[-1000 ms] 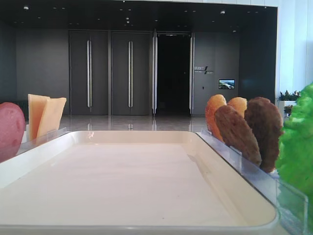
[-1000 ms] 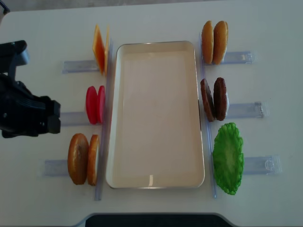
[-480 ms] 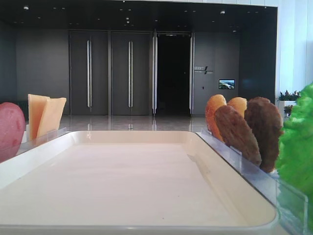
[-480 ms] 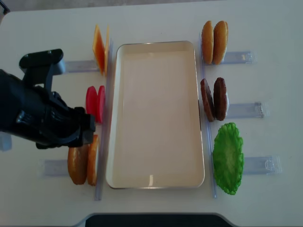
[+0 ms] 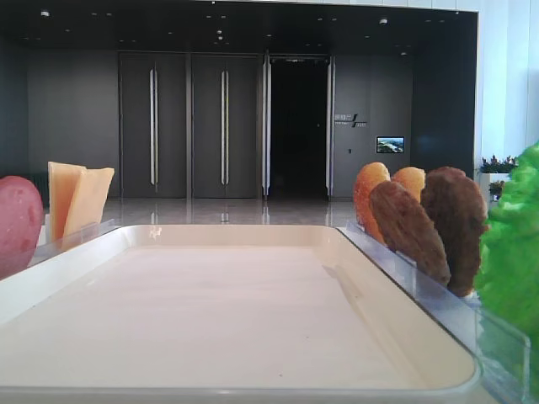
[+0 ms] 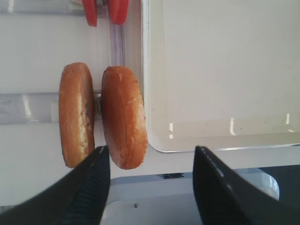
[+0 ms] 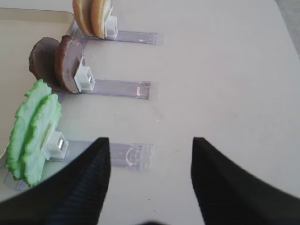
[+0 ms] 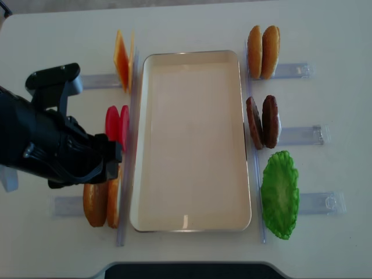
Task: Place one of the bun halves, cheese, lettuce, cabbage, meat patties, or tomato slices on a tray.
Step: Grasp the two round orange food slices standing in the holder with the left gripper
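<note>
Gripper (image 6: pixel 151 187) wide above bun halves (image 6: pixel 101 117).

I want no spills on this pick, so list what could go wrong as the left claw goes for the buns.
1. The two bun halves stand on edge, close together in a clear holder; the open left claw may pinch both or knock one over.
2. The inner bun sits right beside the tray rim, so a finger could catch it.
3. The tomato slices stand just beyond the buns; the arm could brush them.

Overhead, table-level, two wrist views
</note>
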### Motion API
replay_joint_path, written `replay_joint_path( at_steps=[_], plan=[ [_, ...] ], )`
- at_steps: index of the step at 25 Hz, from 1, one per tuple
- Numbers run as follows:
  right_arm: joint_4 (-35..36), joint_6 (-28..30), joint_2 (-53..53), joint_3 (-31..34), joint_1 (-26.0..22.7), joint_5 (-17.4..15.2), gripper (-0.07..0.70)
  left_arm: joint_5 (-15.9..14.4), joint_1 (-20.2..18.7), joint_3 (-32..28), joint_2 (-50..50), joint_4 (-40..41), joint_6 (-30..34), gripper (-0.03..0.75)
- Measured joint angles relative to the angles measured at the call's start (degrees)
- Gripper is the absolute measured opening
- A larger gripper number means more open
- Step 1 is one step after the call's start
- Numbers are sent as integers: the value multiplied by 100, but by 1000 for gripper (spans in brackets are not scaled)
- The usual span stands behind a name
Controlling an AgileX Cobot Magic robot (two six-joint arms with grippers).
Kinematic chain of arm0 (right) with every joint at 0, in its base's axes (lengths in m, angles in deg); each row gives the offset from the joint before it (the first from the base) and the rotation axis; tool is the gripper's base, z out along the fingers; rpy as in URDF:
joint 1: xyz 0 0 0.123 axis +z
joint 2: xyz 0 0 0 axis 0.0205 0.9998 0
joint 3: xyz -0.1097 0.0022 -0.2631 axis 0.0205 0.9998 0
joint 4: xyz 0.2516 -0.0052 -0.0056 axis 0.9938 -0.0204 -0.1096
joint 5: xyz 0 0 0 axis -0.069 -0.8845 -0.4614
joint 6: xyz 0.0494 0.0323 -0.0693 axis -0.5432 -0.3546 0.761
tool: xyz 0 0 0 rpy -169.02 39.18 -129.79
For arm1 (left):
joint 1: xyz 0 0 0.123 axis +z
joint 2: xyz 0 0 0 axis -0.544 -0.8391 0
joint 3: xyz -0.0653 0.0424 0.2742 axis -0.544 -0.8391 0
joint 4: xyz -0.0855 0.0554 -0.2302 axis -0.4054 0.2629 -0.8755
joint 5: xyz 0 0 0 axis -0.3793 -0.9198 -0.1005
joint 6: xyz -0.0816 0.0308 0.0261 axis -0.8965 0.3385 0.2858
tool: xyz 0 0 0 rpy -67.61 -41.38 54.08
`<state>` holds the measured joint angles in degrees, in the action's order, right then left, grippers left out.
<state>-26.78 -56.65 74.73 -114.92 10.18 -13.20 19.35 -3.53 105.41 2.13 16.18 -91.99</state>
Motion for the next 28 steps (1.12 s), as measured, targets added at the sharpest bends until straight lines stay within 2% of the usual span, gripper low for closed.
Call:
replay_joint_path(
  at_steps=[11,16,28],
  plan=[
    [-6,0,0,0,0,0,400,-24,0,0,-635,0,-17,433],
    [-13,0,0,0,0,0,377,-19,0,11,-1024,5,-17,438],
    [-13,0,0,0,0,0,369,130,0,10,-1695,172,-12,454]
  ],
)
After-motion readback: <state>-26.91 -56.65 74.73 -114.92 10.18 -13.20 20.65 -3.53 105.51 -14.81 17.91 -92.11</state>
